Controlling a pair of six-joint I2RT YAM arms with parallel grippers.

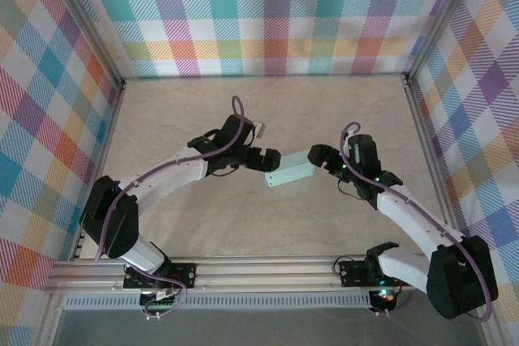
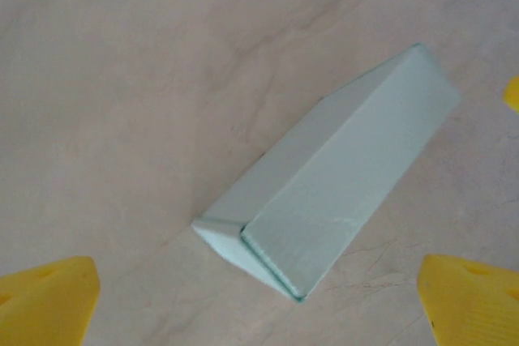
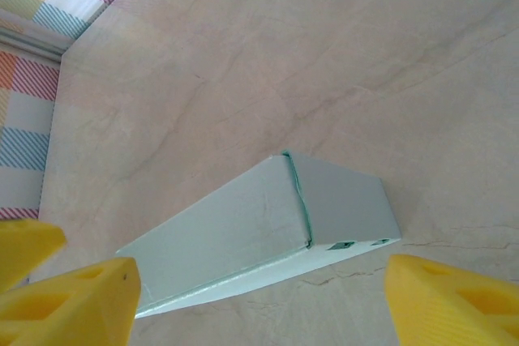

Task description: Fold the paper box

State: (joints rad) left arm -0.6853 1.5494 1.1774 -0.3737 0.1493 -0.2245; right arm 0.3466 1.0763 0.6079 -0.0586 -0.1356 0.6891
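The paper box (image 1: 290, 173) is a closed, pale mint-blue oblong lying flat on the table between the two arms. My left gripper (image 1: 266, 160) is at its left end and my right gripper (image 1: 321, 158) at its right end. In the left wrist view the box (image 2: 340, 176) lies slantwise ahead of the open left gripper (image 2: 259, 301), whose yellow fingers (image 2: 49, 301) stand wide apart and clear of it. In the right wrist view the box (image 3: 243, 232) shows a tucked end flap, and the right gripper (image 3: 263, 301) is open with its fingertips (image 3: 450, 297) apart on either side.
The pale marbled tabletop (image 1: 243, 111) is ringed by plaid walls (image 1: 268, 14) at the back and both sides. A metal rail (image 1: 259, 269) runs along the near edge by the arm bases.
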